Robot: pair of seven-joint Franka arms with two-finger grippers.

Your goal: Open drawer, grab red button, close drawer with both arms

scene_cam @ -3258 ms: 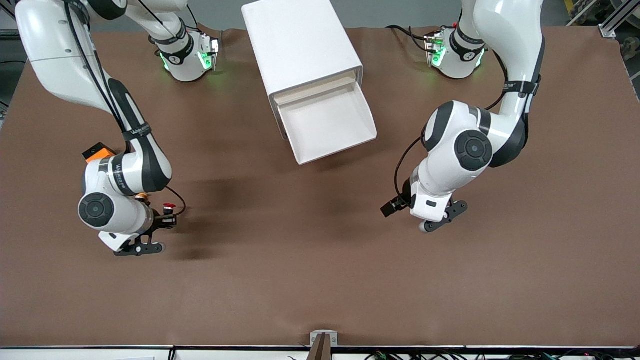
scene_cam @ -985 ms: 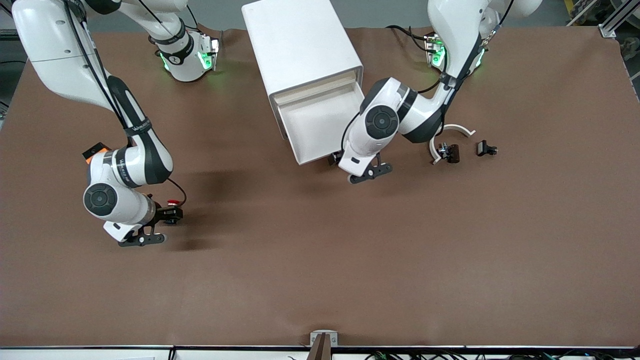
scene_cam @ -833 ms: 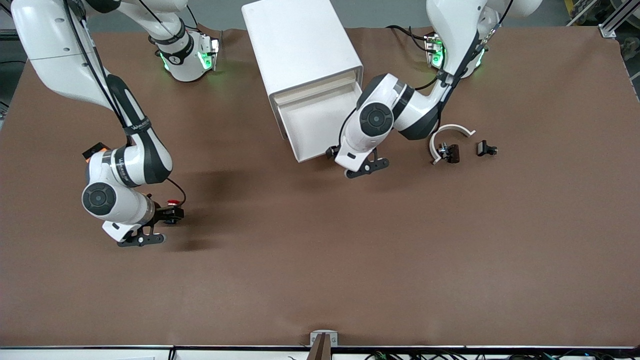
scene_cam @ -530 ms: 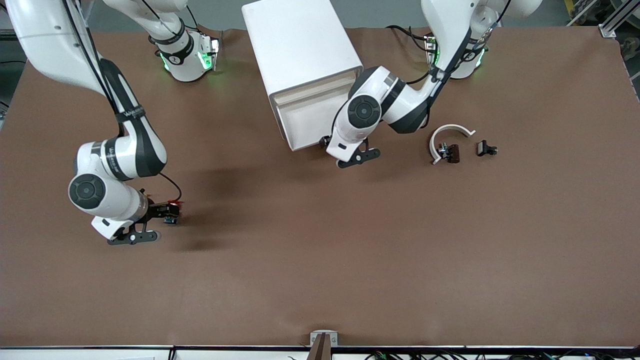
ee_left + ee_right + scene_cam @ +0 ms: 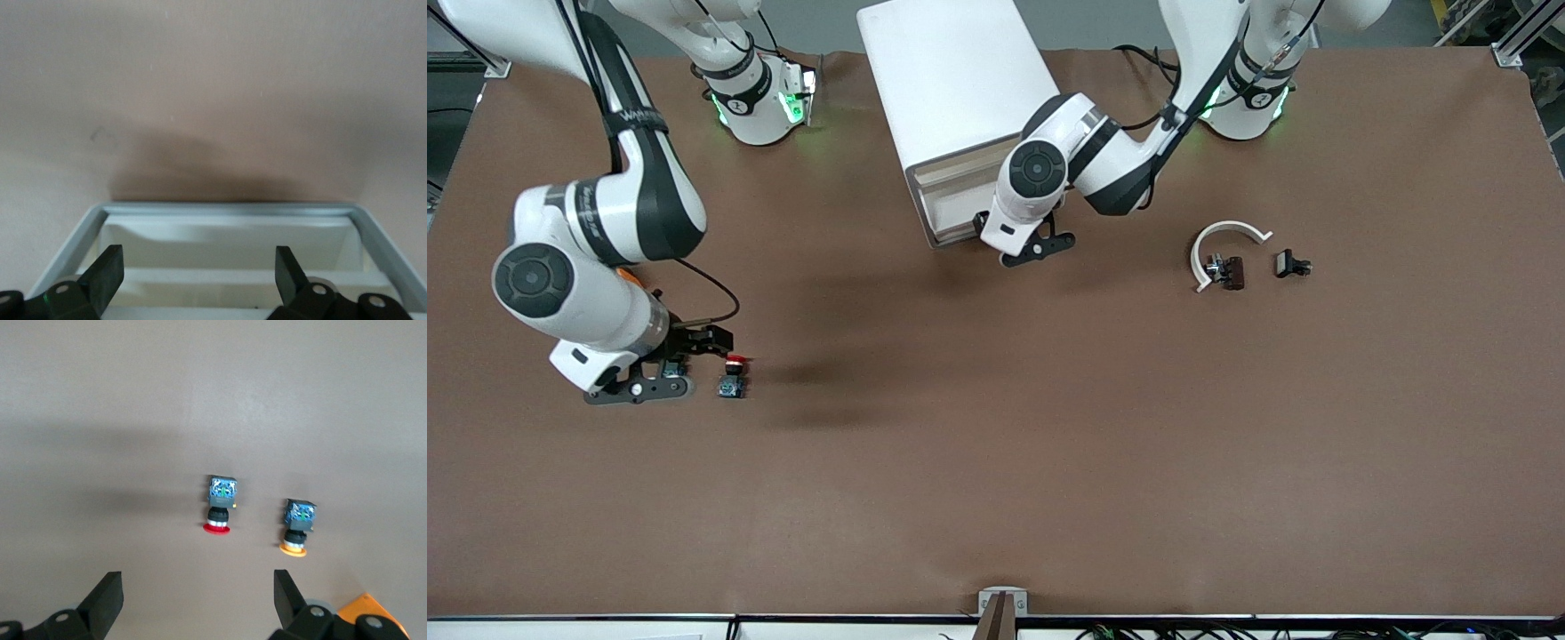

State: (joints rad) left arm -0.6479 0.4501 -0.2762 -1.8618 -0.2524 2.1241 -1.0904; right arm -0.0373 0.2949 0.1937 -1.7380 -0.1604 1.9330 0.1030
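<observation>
With its pincer (image 5: 1009,246) apart, the left arm is pressing the pale cream-fronted white drawer (image 5: 951,203) nearly shut; the right pincer (image 5: 685,360), apart too, is hovering beside the tiny red-capped button (image 5: 732,374) lying on the brown bench (image 5: 1049,444), not holding it.

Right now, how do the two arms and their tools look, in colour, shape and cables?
Both arms are glossy white with rounded casings, dark joint bands and round black end caps. Thin black cables run along them, and the bases glow green. The left tool and the right tool are black two-finger ones on a black crossbar with small silver screws. The right arm's dark band carries white lettering.
</observation>
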